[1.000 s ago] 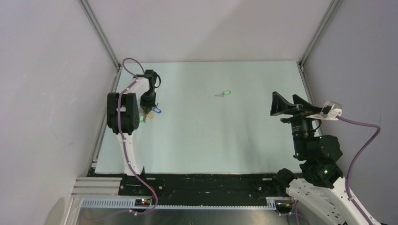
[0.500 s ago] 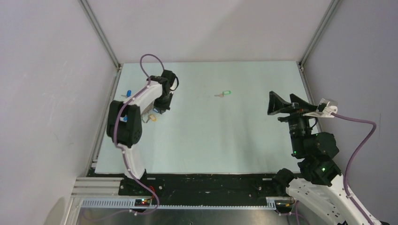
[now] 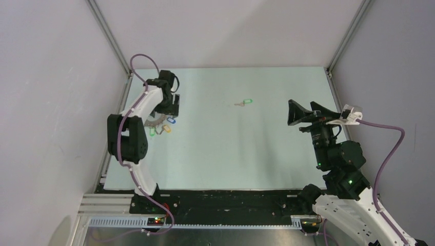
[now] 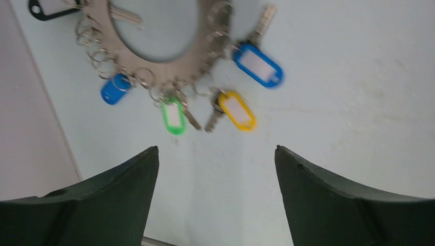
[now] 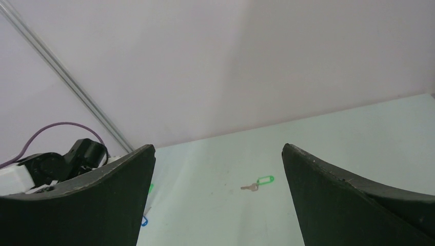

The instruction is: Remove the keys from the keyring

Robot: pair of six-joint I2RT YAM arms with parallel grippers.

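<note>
Table [image 3: 246,154] mostly bare; right gripper [image 5: 218,148] spread wide, well off to the side; left gripper [image 4: 216,151] spread too, gripping nothing, above the keyring [image 4: 149,72] at the table's far-left; keys [image 4: 258,64] fan off it, one green-tagged key [image 3: 245,102] loose mid-table. Risk: pulling a tag with the ring unpinned probably drags the whole bunch; tiny split rings [image 4: 97,54] only show on the left wrist view.

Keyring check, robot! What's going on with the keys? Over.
Left gripper: jaws open, empty, near keyring. Right gripper: jaws open, empty. Several keys on keyring; one green key loose mid-table. Nothing between left jaws and keyring.
</note>
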